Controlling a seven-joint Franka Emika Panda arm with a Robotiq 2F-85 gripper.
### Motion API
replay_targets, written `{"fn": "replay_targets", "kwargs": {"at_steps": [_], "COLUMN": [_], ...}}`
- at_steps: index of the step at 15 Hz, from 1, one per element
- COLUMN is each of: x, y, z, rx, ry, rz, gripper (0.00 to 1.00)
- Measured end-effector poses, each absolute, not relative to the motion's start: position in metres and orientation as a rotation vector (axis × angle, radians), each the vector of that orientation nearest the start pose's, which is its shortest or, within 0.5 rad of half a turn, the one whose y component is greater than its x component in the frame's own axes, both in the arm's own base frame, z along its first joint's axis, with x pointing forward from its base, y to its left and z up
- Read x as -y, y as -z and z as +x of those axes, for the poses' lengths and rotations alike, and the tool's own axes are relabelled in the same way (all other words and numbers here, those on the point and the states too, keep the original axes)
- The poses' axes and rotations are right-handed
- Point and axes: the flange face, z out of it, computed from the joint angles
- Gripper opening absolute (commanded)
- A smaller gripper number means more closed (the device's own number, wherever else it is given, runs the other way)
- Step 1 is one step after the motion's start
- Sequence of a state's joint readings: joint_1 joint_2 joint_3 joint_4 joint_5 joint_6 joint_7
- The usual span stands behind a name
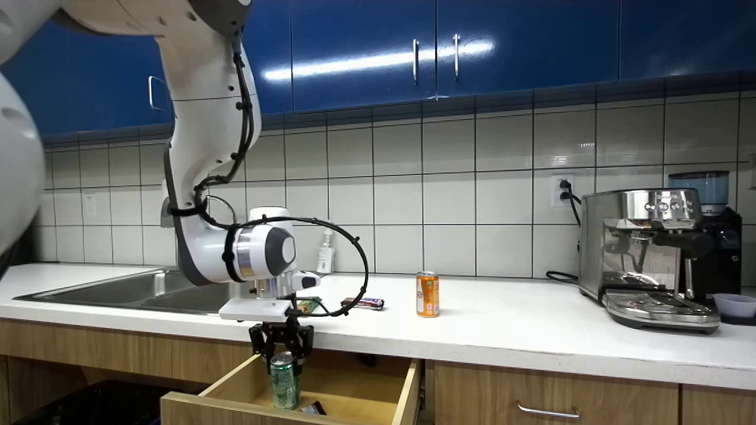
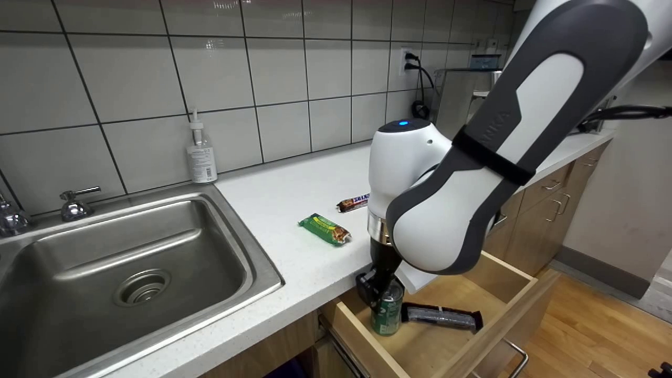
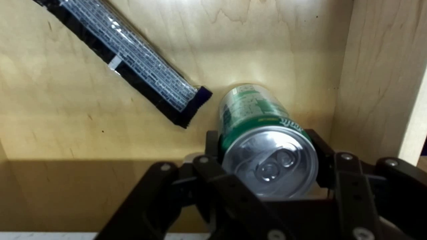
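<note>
The step in hand looks to be the grip itself: the black two-fingered claw (image 1: 284, 361) is closed about the upper part of a green cylindrical metal can (image 3: 265, 143), a finger on each side, spread no wider than the can. The can sits roughly upright inside a pulled-out drawer of pale wood (image 1: 407, 389); whether its base bears on the bottom, I cannot tell. A lift from here would call for a straight rise, a release for parting the fingers evenly, since the wooden side wall (image 3: 377, 83) stands near and the front edge of the white surface (image 1: 531, 330) runs close behind the claw. A flat black-and-grey wrapped bar (image 3: 130, 56) lies just beside the can, apart from it; wider room lies past the bar, away from that wall.
</note>
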State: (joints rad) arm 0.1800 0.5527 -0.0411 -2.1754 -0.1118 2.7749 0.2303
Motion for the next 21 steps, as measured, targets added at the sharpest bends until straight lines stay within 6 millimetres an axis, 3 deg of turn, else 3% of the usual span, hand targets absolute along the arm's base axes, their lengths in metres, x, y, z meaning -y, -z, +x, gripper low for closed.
{"fn": "replay_targets", "kwargs": {"at_steps": [7, 8, 11, 21], "x": [-0.0812, -0.0812, -0.0807, -0.0744], "y": [-0.1373, -0.1373, -0.1374, -0.14], "z": [0.5555, 0.5557, 0.5562, 0.5602], "rx": [0.028, 0.028, 0.026, 0.011], "ry": [0.097, 0.098, 0.099, 0.112], "rz": [-3.195, -3.195, -3.195, -3.201], "gripper": [0.4, 0.88, 0.99, 1.0]}}
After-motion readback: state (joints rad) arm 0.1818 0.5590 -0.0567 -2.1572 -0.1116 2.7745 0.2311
